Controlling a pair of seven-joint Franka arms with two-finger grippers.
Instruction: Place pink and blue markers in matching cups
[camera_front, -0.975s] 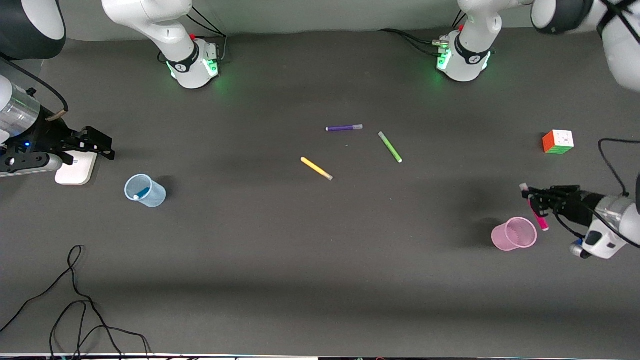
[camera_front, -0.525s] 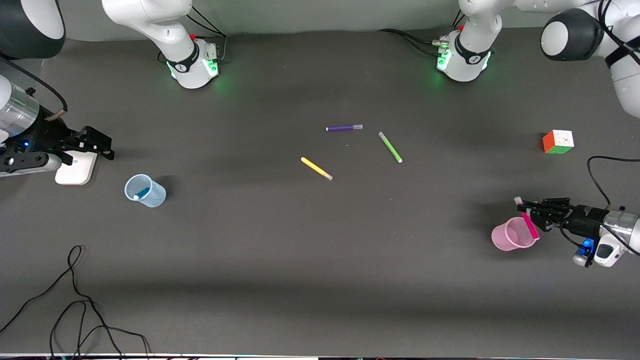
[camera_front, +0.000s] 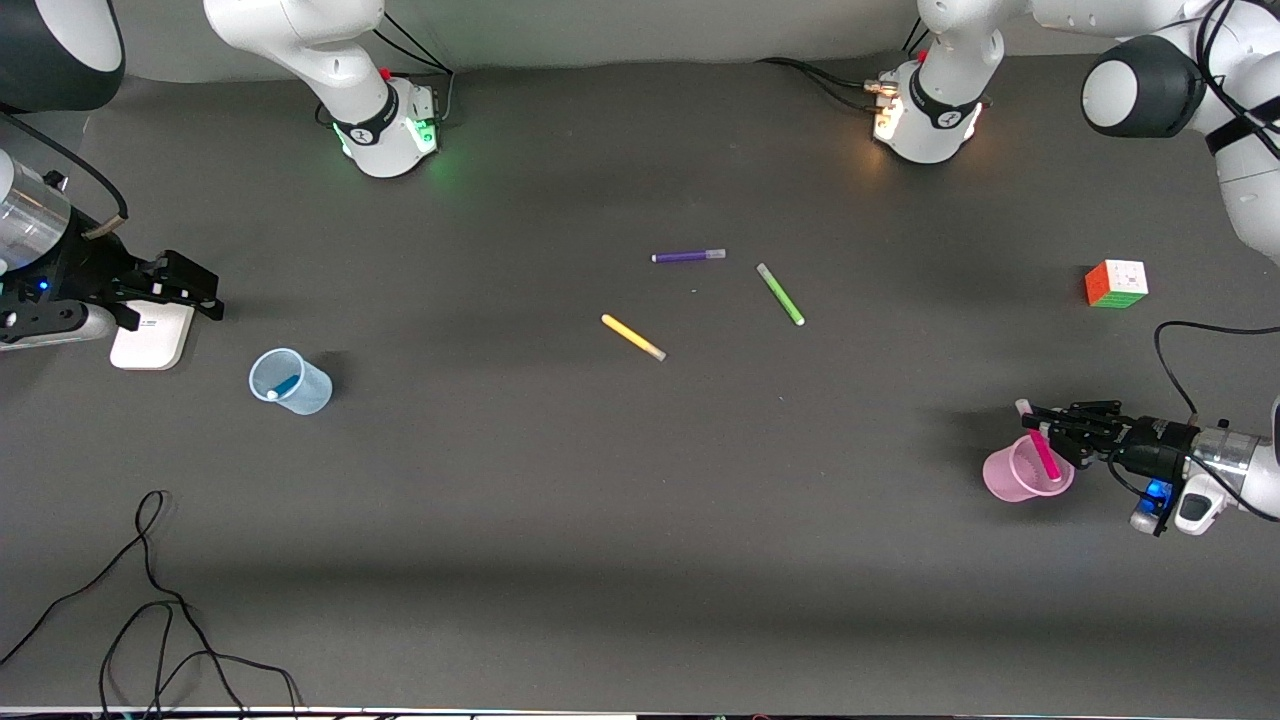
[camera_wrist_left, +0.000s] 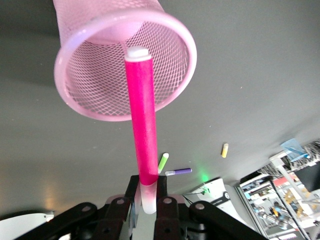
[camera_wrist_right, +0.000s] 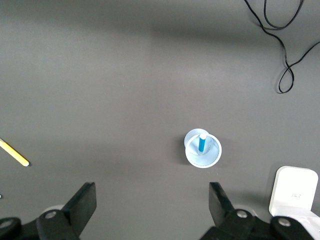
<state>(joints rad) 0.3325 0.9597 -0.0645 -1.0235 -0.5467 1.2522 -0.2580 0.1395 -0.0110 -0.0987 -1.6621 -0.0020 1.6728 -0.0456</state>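
pink marker (camera_front: 1044, 455) stays pinched by its pale cap in the left gripper (camera_front: 1038, 425), its tip dipping into the pink cup (camera_front: 1010, 483) near the table's (camera_front: 600, 520) left-arm end. blue marker (camera_front: 284, 384) stands in the blue cup (camera_front: 305, 393) toward the right-arm end, where the right gripper (camera_front: 205, 290) waits over a white box (camera_front: 150, 345), fingers spread and empty.
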